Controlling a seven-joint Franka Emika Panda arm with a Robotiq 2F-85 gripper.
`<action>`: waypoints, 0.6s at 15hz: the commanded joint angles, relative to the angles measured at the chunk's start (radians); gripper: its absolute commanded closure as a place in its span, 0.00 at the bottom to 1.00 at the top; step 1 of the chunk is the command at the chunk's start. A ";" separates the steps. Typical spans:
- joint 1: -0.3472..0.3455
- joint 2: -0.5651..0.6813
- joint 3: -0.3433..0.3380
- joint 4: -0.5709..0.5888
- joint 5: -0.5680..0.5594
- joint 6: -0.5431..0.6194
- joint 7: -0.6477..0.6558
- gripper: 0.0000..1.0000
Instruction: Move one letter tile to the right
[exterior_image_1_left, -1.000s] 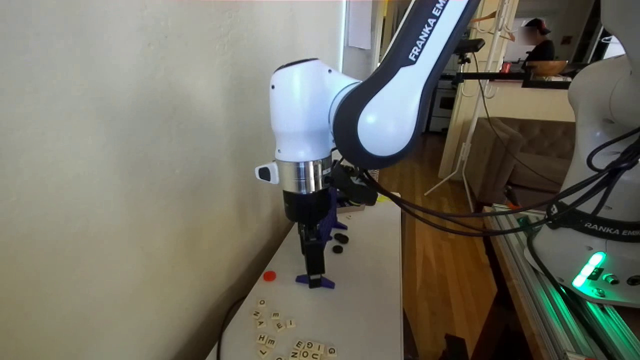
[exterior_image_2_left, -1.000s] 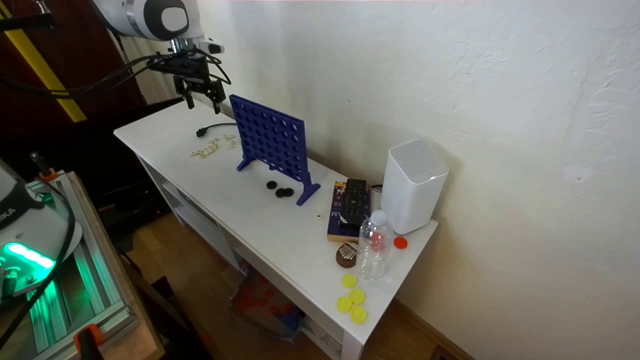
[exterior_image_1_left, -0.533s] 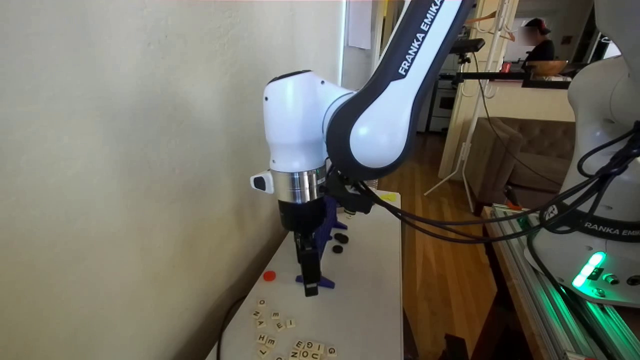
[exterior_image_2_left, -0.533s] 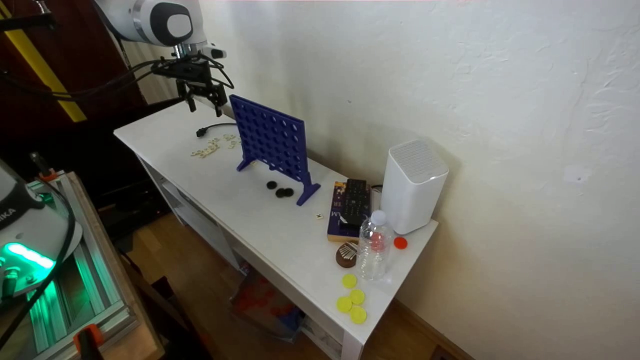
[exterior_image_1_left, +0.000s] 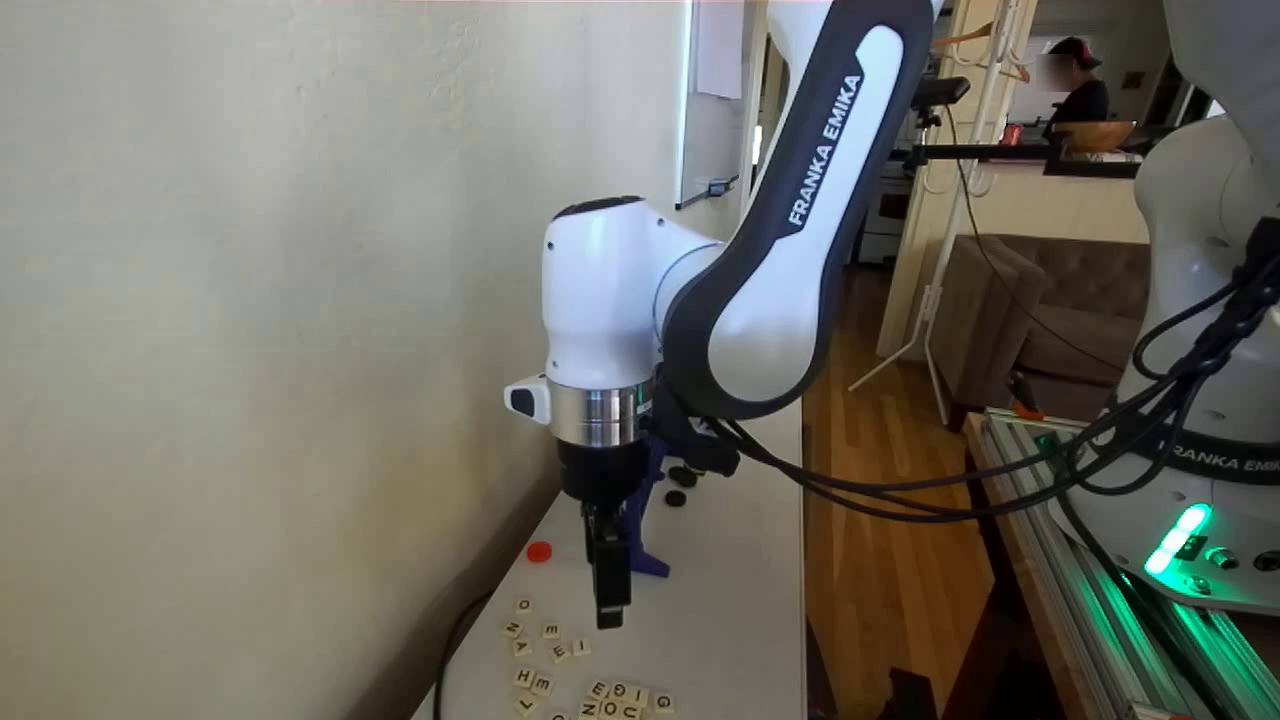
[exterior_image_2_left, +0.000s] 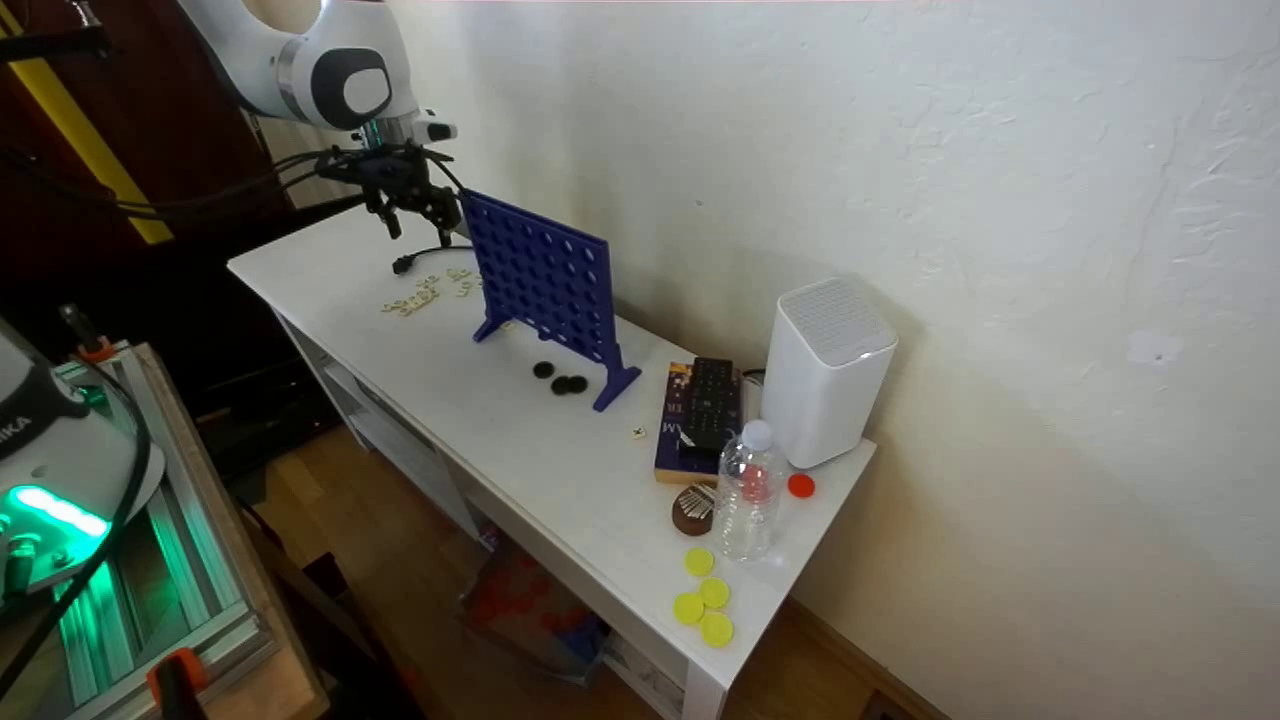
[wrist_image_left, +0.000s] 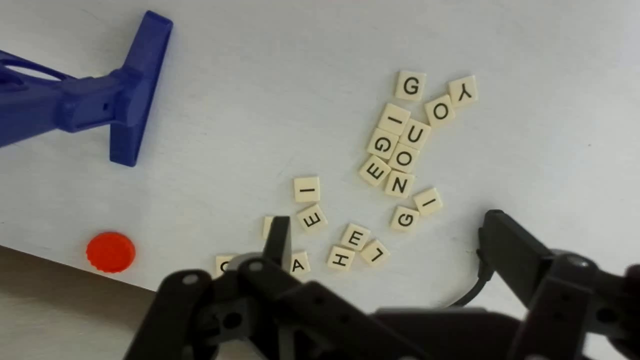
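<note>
Cream square letter tiles with black letters lie scattered on the white table. In the wrist view, a G tile, a Y tile and an I tile lie among several others. The left finger partly covers a few tiles, including the A tile. My gripper hangs above the table, jaws spread wide and holding nothing. Below the gap lie the H tile and L tile. Both exterior views show the gripper pointing down, clear of the tiles.
A blue upright game rack stands close to the gripper. A red disc lies near the wall-side edge. A black cable lies past the tiles. Black discs, a book, a bottle and a white box-shaped device are farther off.
The arm has come down, and the gripper now hangs lower and nearer the tiles. Its jaws have stayed wide apart. The tiles and the rack have not moved.
</note>
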 joint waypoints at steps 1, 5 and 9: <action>0.059 0.054 -0.071 0.005 -0.045 0.082 0.076 0.00; 0.121 0.094 -0.131 0.028 -0.039 0.082 0.165 0.00; 0.149 0.115 -0.133 0.051 -0.019 0.041 0.218 0.00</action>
